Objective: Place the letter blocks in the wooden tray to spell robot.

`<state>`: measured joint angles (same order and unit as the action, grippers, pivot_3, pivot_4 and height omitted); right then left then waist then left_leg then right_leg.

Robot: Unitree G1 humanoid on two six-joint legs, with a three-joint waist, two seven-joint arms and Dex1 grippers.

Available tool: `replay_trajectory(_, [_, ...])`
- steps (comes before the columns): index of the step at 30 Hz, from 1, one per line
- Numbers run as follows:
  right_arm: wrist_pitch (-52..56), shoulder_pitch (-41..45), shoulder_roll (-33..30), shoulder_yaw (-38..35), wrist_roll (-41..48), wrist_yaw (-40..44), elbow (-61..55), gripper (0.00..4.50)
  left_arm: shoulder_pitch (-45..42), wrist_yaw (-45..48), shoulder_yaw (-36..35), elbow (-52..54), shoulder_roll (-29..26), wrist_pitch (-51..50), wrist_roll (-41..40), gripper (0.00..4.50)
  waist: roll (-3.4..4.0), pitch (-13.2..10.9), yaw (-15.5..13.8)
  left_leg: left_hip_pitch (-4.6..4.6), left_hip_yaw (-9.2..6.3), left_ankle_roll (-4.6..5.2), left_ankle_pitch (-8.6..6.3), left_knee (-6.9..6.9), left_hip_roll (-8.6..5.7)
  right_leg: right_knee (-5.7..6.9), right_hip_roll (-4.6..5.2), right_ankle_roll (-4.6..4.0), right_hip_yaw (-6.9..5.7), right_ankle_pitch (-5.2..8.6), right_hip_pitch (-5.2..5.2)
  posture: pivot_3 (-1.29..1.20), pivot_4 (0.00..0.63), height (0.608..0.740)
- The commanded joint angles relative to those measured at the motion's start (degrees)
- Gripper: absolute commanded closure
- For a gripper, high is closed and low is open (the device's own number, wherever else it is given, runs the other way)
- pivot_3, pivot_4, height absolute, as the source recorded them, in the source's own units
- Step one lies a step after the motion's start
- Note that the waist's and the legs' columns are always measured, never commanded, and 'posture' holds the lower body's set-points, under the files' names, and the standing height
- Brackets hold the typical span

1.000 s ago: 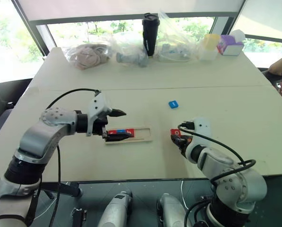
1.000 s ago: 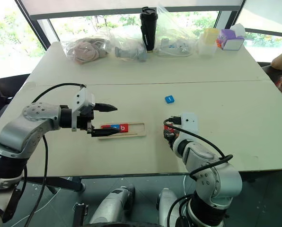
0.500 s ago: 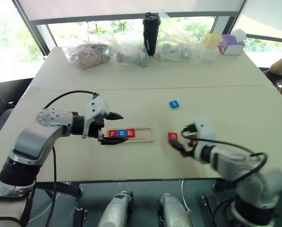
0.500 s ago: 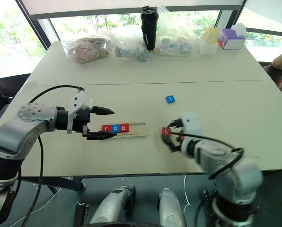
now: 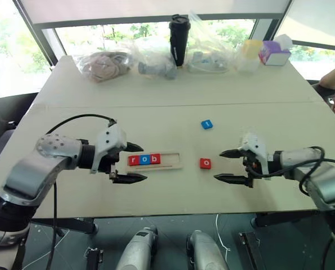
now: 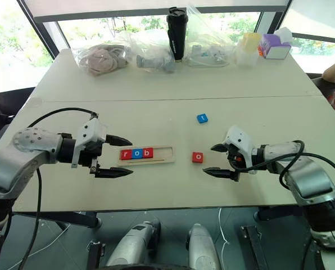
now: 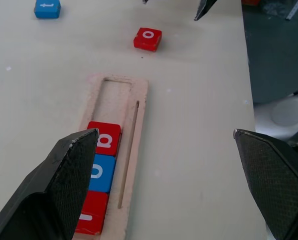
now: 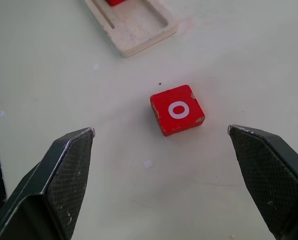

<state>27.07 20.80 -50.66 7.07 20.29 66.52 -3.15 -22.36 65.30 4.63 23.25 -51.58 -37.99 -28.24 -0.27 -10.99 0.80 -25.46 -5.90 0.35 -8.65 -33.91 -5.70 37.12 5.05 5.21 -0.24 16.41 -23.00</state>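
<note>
We see a pale wooden tray (image 5: 155, 160) holding red, blue, red tiles; a red "o" tile (image 5: 206, 163) lies beside it on the surface, both our grippers (image 5: 130, 163) (image 5: 231, 166) wide and empty.

the wooden tray (image 5: 170, 159) is a long, shallow pale-wood frame lying flat near the middle of the table, its length along the front edge. three blocks fill its left end: red r (image 5: 134, 160), blue o (image 5: 144, 159), red b (image 5: 155, 158); the right end is bare. a red o block (image 5: 205, 163) lies flat just right of it. a blue block (image 5: 207, 124) lies farther back.
</note>
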Motion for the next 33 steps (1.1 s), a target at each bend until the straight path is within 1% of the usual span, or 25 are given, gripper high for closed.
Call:
replay_trajectory(1, [-7.8,4.03,1.56,2.92,-4.33,3.36,6.28,0.06,1.23,-1.63,-3.38,3.47,-1.02,-1.64,-1.87,0.0,0.0,0.0,-0.04,-0.01,0.0,0.0,0.0,-0.01,0.0,0.0,0.0,0.0,0.0,0.0,-0.01,0.0,0.15,0.74])
replay_trajectory(7, [-14.16,8.69,4.48,6.03,-8.4,7.07,15.22,0.06,4.75,-4.29,-5.12,7.46,-1.35,-4.02,-3.33,0.0,0.0,0.0,-0.25,-0.03,0.0,0.0,0.01,0.02,0.0,0.01,-0.02,0.14,0.0,-0.08,-0.06,0.0,0.15,0.74])
replay_trajectory(12, [-14.59,11.83,7.1,5.96,-9.49,8.08,20.2,0.06,6.0,-5.84,-5.92,8.37,-1.72,-4.65,-3.78,0.0,0.0,0.0,-0.17,0.02,0.0,-0.1,-0.03,-0.01,-0.01,0.07,-0.03,0.11,0.01,-0.08,-0.04,0.0,0.15,0.74])
replay_trajectory(13, [-14.58,12.14,7.45,5.91,-9.64,8.2,20.59,0.3,6.08,-5.96,-6.03,8.32,-1.84,-4.6,-3.91,0.0,0.01,0.0,-0.18,0.04,-0.01,-0.12,-0.03,-0.01,0.0,0.09,-0.04,0.08,0.01,-0.07,-0.03,0.0,0.15,0.74])
replay_trajectory(15, [-14.21,12.61,8.06,5.77,-9.63,8.55,21.02,0.92,6.26,-6.34,-6.27,8.35,-2.05,-4.58,-4.22,0.0,0.01,0.0,-0.19,0.04,-0.01,-0.13,-0.03,0.0,0.0,0.12,-0.04,0.01,0.02,-0.03,-0.05,0.0,0.15,0.74])
replay_trajectory(19, [-13.1,12.48,9.03,5.37,-9.22,8.63,19.75,2.98,6.78,-6.68,-6.81,7.8,-2.6,-4.15,-4.17,0.0,0.01,0.0,-0.17,0.03,-0.01,-0.11,-0.02,0.0,0.0,0.11,-0.04,0.14,0.02,-0.1,-0.08,0.0,0.15,0.74])
replay_trajectory(20, [-12.99,12.24,9.1,5.22,-9.18,8.59,19.16,3.37,6.88,-6.72,-7.02,7.61,-2.76,-4.04,-4.16,0.0,0.01,0.0,-0.17,0.03,-0.01,-0.11,-0.02,0.01,0.0,0.11,-0.04,0.14,0.02,-0.1,-0.08,0.0,0.15,0.74])
replay_trajectory(22, [-11.64,12.28,9.34,4.59,-8.41,8.37,17.08,3.36,7.17,-6.62,-7.79,6.79,-3.44,-3.67,-3.82,0.0,0.01,0.0,-0.18,0.03,-0.01,-0.13,-0.03,0.01,0.0,0.12,-0.05,0.14,0.03,-0.1,-0.1,0.0,0.15,0.74])
replay_trajectory(25, [-8.84,14.85,10.68,4.42,-7.59,7.8,14.06,3.36,7.4,-6.09,-8.92,4.97,-4.86,-2.78,-3.17,0.0,0.02,0.01,0.01,0.03,-0.01,-0.14,-0.03,0.01,0.0,0.14,-0.05,0.13,0.04,-0.09,-0.11,0.0,0.15,0.74])
replay_trajectory(28, [-4.92,20.81,15.03,5.96,-6.87,7.43,13.09,3.36,6.92,-4.99,-9.53,2.29,-6.7,-1.2,-2.18,0.0,0.03,0.0,0.42,0.03,0.0,-0.15,-0.03,0.01,0.0,0.25,-0.06,0.12,0.07,-0.09,-0.17,0.0,0.15,0.74])
replay_trajectory(32, [-4.71,25.19,19.08,8.44,-8.57,7.8,14.37,3.36,5.69,-3.89,-8.98,0.57,-7.72,0.32,-1.46,0.0,0.04,-0.01,-0.2,0.04,0.01,-0.19,-0.01,0.04,0.06,0.31,-0.09,0.08,0.04,-0.12,-0.31,0.0,0.15,0.74])
replay_trajectory(33, [-5.62,26.59,20.96,10.14,-9.86,7.43,15.91,3.36,5.74,-3.54,-9.12,0.39,-7.97,0.59,-1.39,0.0,0.02,0.0,-0.34,0.04,0.0,-0.2,-0.01,0.04,0.06,0.3,-0.09,0.08,0.02,-0.12,-0.41,0.0,0.15,0.74])
